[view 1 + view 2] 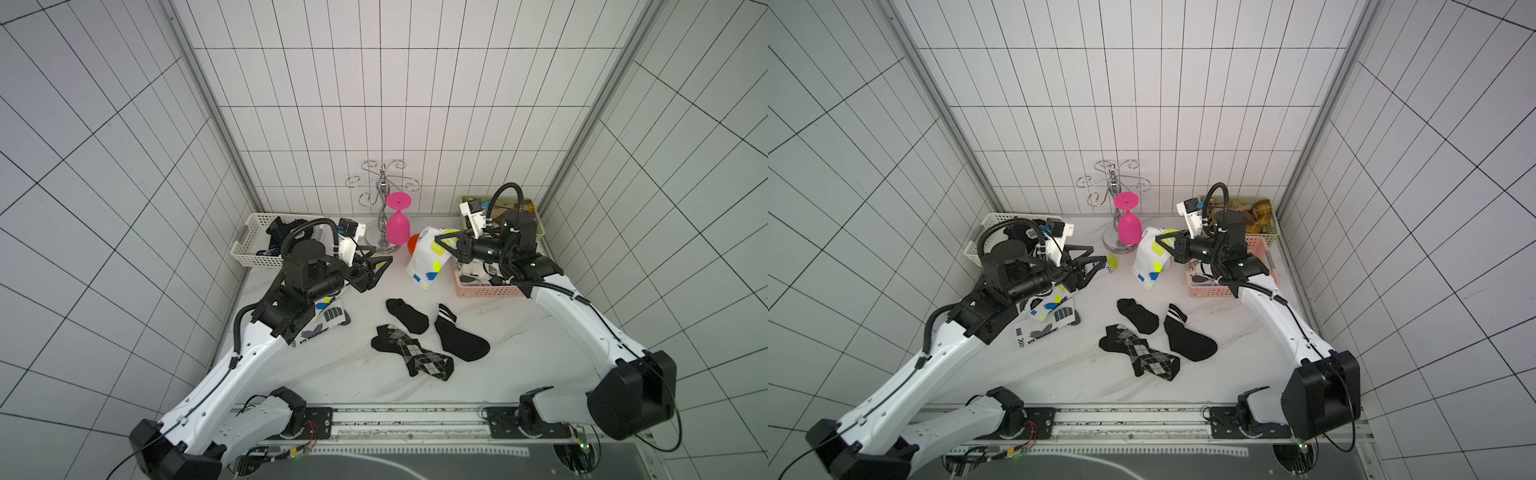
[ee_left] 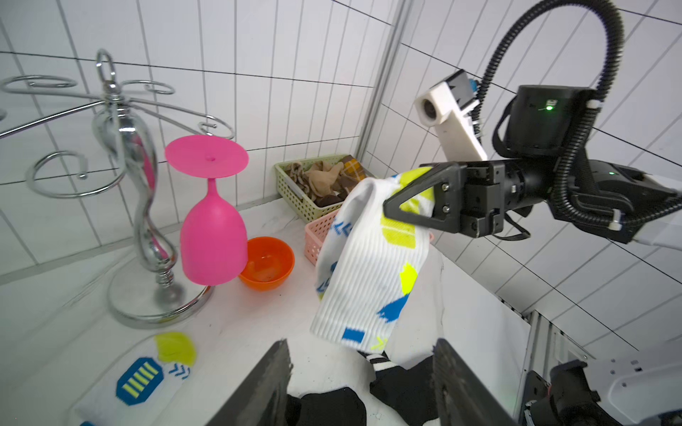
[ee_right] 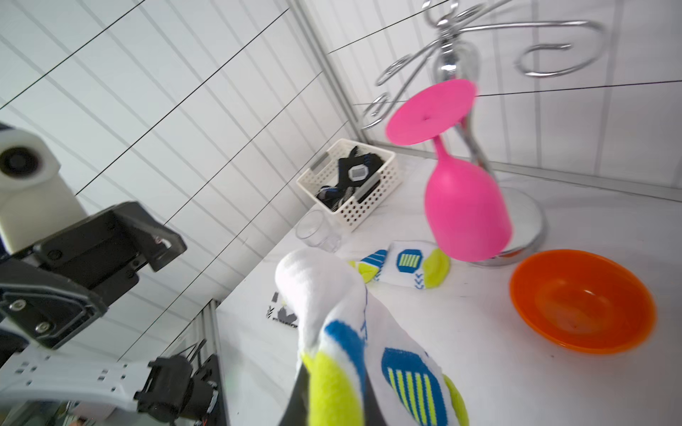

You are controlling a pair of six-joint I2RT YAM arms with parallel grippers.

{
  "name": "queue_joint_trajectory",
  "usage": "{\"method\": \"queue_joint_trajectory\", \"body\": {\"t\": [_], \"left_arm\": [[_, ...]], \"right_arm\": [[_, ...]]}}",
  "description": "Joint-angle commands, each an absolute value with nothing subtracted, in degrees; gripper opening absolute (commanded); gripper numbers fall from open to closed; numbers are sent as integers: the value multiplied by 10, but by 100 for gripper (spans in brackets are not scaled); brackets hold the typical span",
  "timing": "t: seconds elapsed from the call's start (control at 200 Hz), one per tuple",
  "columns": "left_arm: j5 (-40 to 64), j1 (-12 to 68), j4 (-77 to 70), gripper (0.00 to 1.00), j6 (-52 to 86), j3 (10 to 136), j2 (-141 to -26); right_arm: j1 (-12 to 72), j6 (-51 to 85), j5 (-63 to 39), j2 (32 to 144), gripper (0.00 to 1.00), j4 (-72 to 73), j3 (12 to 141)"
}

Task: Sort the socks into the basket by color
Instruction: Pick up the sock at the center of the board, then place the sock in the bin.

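Noted white sock [image 1: 428, 262]: ribbed knit, soft, folded, with yellow and blue printed patches. Found it pinched at its upper fold by right gripper [image 1: 438, 240], jaws closed tight on the fabric. Saw it hanging limp just beside pink basket [image 1: 486, 291], near orange bowl [image 2: 267, 263]. Found left gripper [image 1: 383, 255] spread well apart, gripping nothing, facing the hanging sock across a gap.

Logged on marbled white table [image 1: 332, 374], close together mid-table, all flat and matte:
- ankle sock [image 1: 409, 316], plain black
- striped sock [image 1: 459, 338], black with white cuff bands
- argyle sock [image 1: 415, 353], black with grey diamonds; could not tell whether one sock or two

Saw more printed socks [image 1: 1046, 320], white, under left arm and partly hidden. Counted at least two.

Counted three rectangular baskets of perforated plastic:
- white basket [image 1: 253, 259], holding black socks [image 3: 350, 173]
- green basket [image 2: 295, 191], holding tan socks [image 2: 324, 180]
- pink basket, holding white fabric [image 1: 471, 274] with black marks

Counted one each:
- chrome wire stand [image 1: 382, 195] with curled hooks and round base
- glossy pink goblet [image 1: 397, 226], upside down at the stand
- smooth round bowl
- clear cup [image 3: 319, 230] beside white basket
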State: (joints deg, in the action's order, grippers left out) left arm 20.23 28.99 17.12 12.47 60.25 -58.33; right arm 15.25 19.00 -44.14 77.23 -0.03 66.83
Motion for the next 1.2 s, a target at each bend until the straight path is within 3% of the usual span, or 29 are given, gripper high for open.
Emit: {"method": "queue_joint_trajectory", "body": {"t": [0.0,0.235,0.585,0.869,1.069,1.194], "left_arm": [[134,286,225,62,147,594,-587],[79,286,234,62,183,567,-593],[56,282,248,62,179,549,-616],[15,269,284,63,181,548,-651],[-9,261,301,64,185,549,-677],[-28,256,310,64,187,549,-694]], "right_arm": [[116,204,-377,775,0,-11,727],[42,237,-274,808,0,5,721],[-52,301,-273,943,0,50,702],[-71,230,-52,1010,0,-46,715],[-69,209,21,1053,0,-76,729],[-69,205,36,1068,18,-80,733]]}}
